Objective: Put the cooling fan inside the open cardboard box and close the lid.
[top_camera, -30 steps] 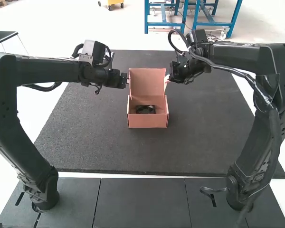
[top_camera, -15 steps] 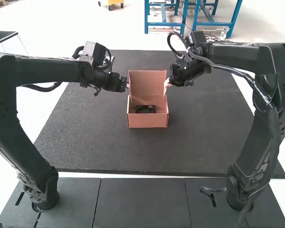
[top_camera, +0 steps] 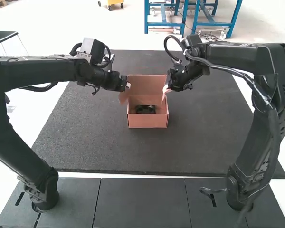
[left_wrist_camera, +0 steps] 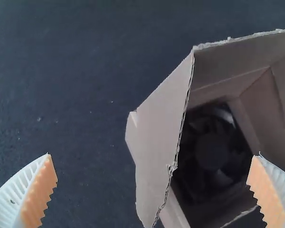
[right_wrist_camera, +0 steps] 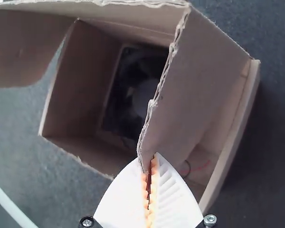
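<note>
My right gripper (right_wrist_camera: 149, 171) pinches the right flap (right_wrist_camera: 194, 104) of the lid (top_camera: 147, 81), while my left gripper (top_camera: 125, 84) gapes astride the left flap (left_wrist_camera: 156, 156), with the box (top_camera: 147, 118) just below both.

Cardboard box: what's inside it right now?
The black cooling fan lies flat on the floor of the cardboard box. The side flap pinched by the right gripper hides one edge of it, so anything behind that flap cannot be seen.
</note>
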Available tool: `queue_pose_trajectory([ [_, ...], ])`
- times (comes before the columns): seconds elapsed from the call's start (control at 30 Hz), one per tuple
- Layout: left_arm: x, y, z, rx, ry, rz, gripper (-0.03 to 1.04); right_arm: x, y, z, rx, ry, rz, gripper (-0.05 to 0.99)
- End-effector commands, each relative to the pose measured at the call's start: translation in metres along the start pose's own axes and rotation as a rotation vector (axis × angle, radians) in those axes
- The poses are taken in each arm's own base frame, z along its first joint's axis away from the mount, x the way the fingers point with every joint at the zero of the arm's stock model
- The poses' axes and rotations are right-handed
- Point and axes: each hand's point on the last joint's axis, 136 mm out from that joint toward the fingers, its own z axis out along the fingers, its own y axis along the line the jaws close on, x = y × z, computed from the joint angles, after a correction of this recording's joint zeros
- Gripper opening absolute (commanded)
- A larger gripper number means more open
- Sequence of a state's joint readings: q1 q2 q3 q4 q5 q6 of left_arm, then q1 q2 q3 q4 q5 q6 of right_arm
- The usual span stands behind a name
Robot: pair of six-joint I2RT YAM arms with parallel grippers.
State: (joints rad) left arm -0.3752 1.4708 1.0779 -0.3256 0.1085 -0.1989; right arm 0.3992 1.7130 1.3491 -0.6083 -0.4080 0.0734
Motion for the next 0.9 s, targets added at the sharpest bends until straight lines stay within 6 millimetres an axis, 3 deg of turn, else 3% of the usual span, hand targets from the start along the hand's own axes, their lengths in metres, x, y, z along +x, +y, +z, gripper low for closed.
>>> queue_pose_trajectory([
  [0.0, -0.008, -0.013, -0.013, 0.036, -0.032, 0.024, 0.95, -0.004, 0.009, 0.004, -0.011, 0.005, -0.041, -0.02],
  [0.23, -0.015, -0.014, -0.027, 0.032, -0.069, 0.004, 0.95, -0.002, 0.007, 0.004, 0.0, 0.011, -0.041, -0.02],
  [0.43, -0.016, 0.056, -0.032, -0.205, -0.1, -0.079, 0.94, -0.004, 0.007, 0.004, 0.001, 0.005, -0.042, -0.02],
  [0.53, -0.01, 0.075, -0.03, -0.265, -0.087, -0.086, 0.94, -0.005, 0.007, 0.003, 0.001, 0.001, -0.041, -0.02],
  [0.87, 0.001, 0.075, -0.012, -0.269, -0.033, -0.037, 0.94, -0.016, 0.006, -0.002, 0.011, -0.03, -0.039, -0.02],
])
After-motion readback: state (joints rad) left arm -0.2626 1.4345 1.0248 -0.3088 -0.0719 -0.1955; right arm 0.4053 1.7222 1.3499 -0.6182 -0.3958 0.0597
